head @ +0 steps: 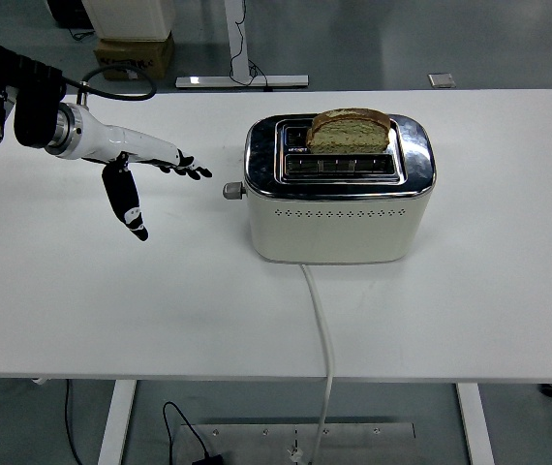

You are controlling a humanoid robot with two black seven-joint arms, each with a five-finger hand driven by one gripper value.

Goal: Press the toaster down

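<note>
1. A cream two-slot toaster (339, 194) with a chrome top is seen at the centre of the white table (489, 291).
2. A slice of bread (350, 129) stands raised in the rear slot.
3. The toaster's lever knob (231, 191) projects from its left end.
4. The left hand (150, 170) is held at centre-left, fingers spread and empty, fingertips (199, 173) near the knob but apart from it.
5. A white power cord (320, 329) is run towards the lower edge.

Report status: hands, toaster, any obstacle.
Left hand open, short of lever. Toaster holds bread, lever up. Path clear.
</note>
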